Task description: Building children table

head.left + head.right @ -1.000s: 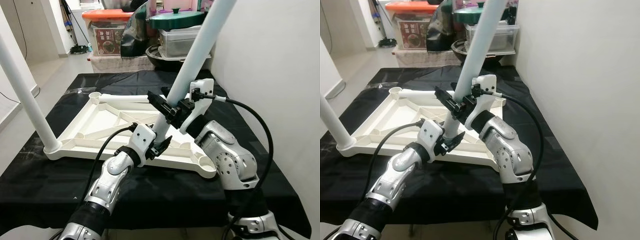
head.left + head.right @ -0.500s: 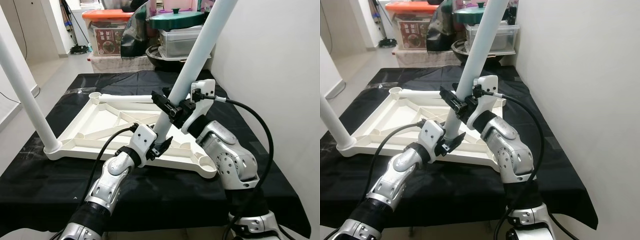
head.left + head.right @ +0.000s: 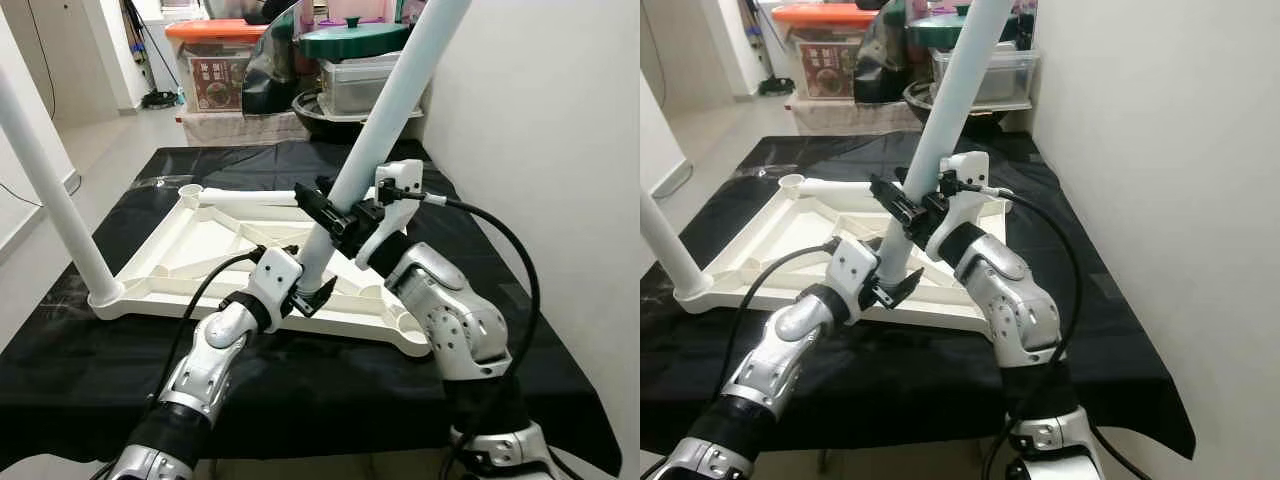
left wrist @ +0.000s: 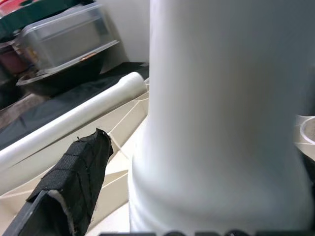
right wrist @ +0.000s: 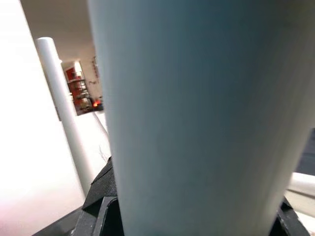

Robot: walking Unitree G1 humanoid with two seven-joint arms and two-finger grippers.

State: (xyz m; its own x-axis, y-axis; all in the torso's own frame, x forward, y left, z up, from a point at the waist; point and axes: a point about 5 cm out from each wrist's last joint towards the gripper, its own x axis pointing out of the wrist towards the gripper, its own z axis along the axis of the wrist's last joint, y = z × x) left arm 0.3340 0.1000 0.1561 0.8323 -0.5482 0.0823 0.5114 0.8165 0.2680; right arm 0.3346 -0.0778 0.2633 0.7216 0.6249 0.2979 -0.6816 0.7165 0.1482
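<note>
Tabletop [image 3: 215,235], white plastic, lies upside down on a worktop [image 3: 120,360] draped in black cloth. One leg [image 3: 45,190] stands fitted in its near-left corner. Both grippers are at a second, tilted leg [image 3: 385,120] near the tabletop's near edge: left gripper [image 3: 303,292] open around its foot, right gripper [image 3: 332,215] pinching it just above. A third leg [image 3: 250,196] lies along the far edge.

White tabletop [image 3: 215,240] upside down, fitted leg [image 3: 50,190] upright, second leg [image 3: 385,110] tilted.
</note>
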